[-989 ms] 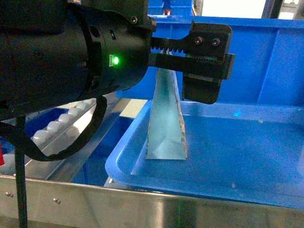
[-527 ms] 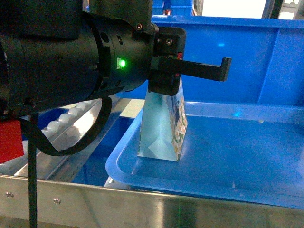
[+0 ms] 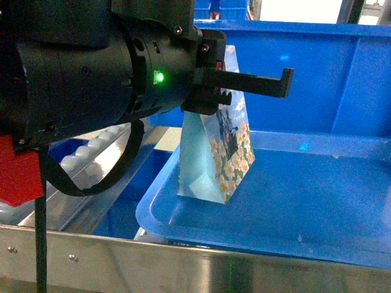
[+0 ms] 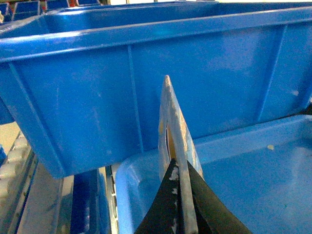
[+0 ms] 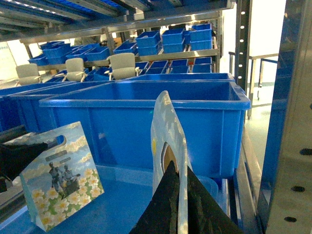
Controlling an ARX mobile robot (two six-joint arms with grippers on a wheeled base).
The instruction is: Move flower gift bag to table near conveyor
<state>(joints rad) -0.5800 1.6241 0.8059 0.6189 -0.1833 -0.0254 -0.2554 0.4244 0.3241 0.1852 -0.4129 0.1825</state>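
Observation:
A flower gift bag [image 3: 225, 160], pale blue with white daisies and a small picture, hangs upright from my left gripper [image 3: 215, 101], which is shut on its top edge. Its bottom sits low inside a shallow blue tote [image 3: 317, 201]; I cannot tell whether it touches the floor. From the left wrist the bag [image 4: 171, 122] shows edge-on between the shut left gripper [image 4: 179, 168]. My right gripper [image 5: 178, 170] is shut on a second flowered bag [image 5: 168, 131], seen edge-on; the first bag [image 5: 61, 175] stands to its left. The conveyor [image 3: 79, 155] rollers slope at the left. The table is out of view.
A tall blue tote wall [image 3: 305, 79] stands right behind the bag. A steel rail [image 3: 183, 265] crosses the near edge. A red object [image 3: 18, 177] sits at the lower left. Shelves of blue totes [image 5: 175, 41] fill the background, with a steel upright [image 5: 292, 122] at the right.
My left gripper has shut on the bag, and the flowered face now shows to the head camera instead of the thin edge. More of the red object shows.

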